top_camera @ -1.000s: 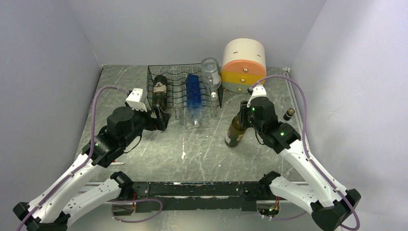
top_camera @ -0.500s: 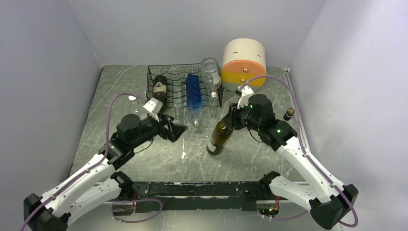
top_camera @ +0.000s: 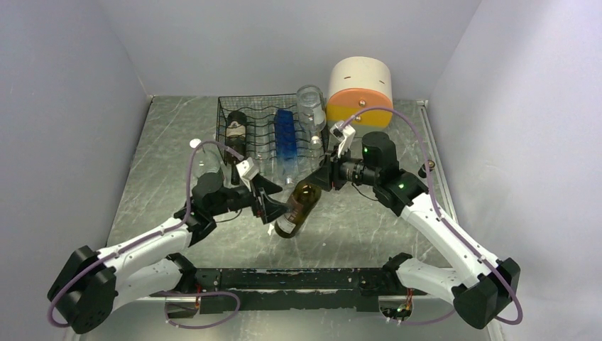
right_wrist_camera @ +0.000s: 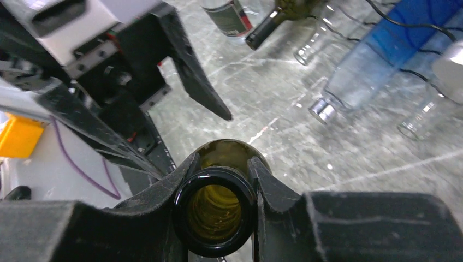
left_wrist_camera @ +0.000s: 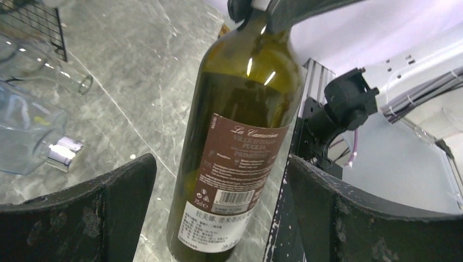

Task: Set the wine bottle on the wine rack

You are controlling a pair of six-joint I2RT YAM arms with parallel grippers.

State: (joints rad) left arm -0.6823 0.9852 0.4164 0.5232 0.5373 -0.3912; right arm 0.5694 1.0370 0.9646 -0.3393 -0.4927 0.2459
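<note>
The wine bottle (top_camera: 297, 208) is dark olive glass with a brown and white label (left_wrist_camera: 240, 164). It hangs tilted over the middle of the table, base toward the near edge. My right gripper (top_camera: 324, 177) is shut on its neck just below the open mouth (right_wrist_camera: 214, 210). My left gripper (top_camera: 273, 207) is open, its fingers (left_wrist_camera: 123, 191) standing either side of the bottle's lower body with gaps on both sides. The wine rack (top_camera: 223, 114), a black wire box, stands at the back centre behind both grippers.
The rack holds a dark bottle (top_camera: 236, 131), a blue bottle (top_camera: 285, 138) and a clear bottle (top_camera: 310, 106); clear necks stick out at its front (right_wrist_camera: 322, 109). A round cream, orange and yellow drawer unit (top_camera: 360, 89) stands right of it. A small dark item (top_camera: 426, 169) lies far right.
My right gripper carried the bottle left and toward the near edge, tilting it over. My left arm swung right and brought its open jaws round the bottle's lower body.
</note>
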